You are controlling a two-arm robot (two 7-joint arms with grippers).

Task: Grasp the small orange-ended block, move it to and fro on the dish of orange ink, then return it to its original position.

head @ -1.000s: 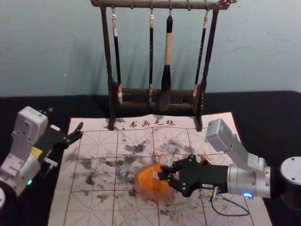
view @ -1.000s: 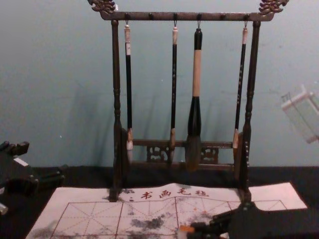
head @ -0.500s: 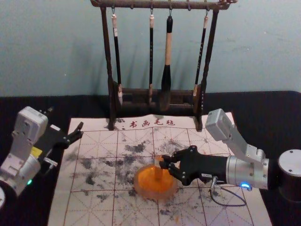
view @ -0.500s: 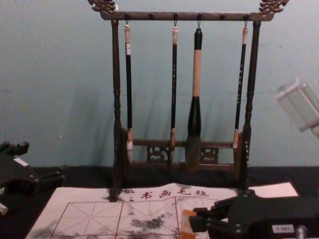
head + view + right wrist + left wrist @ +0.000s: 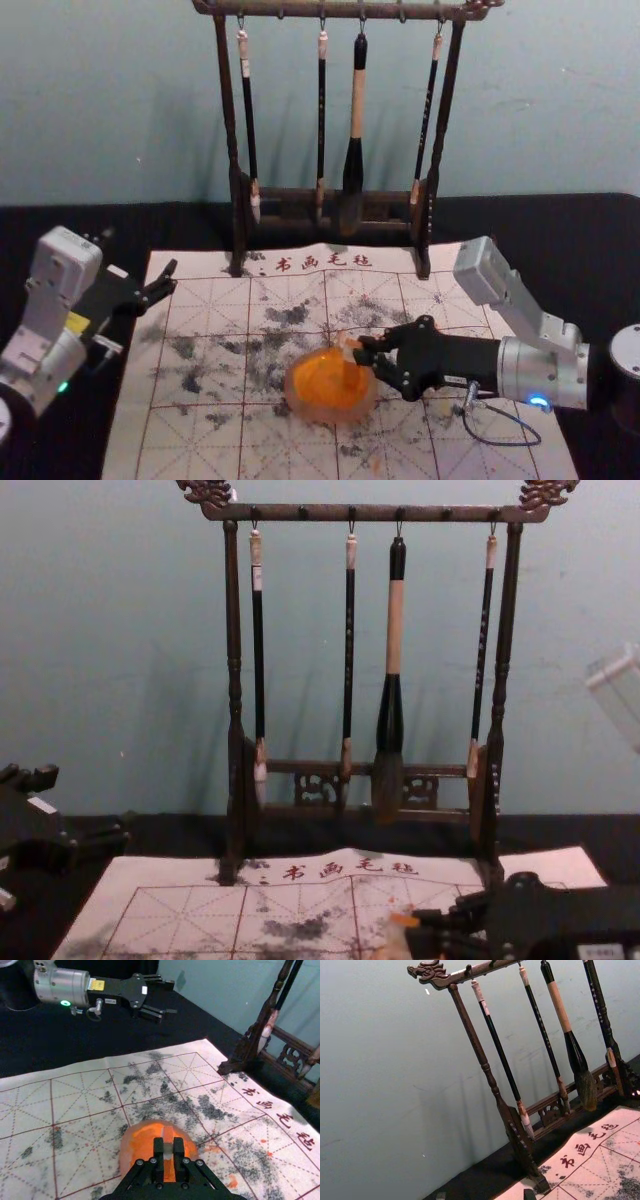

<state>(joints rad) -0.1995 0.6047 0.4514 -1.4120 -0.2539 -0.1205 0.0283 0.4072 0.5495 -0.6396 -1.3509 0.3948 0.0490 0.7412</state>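
Two grippers, left (image 5: 140,252) to right: left one unmoved since the frame half a second ago; right one (image 5: 364,351) shifted a little toward the robot's right.
Orange-ended block (image 5: 349,345): gone the same way with it, from nearer the dish's middle to nearer its right side.
Block against claw: pinched at the fingertips of the right gripper, pale part between them, orange part reaching below.
Left gripper: fingers spread, nothing between them, held out by the mat's left edge; parked.
Felt mat (image 5: 205,300): flat on the dark table (image 5: 560,235), grid lines, grey smudges and a few orange spots.
Brush rack (image 5: 238,225): upright past the dish, at the mat's far edge, four brushes (image 5: 357,110) hanging.
Ink dish (image 5: 299,406): on the mat, orange ink (image 5: 318,384) inside, block over its right part.
Block's lower end: probably in the ink, but orange on orange makes contact hard to read.
Right gripper: closed on the block, reaching in from the right.
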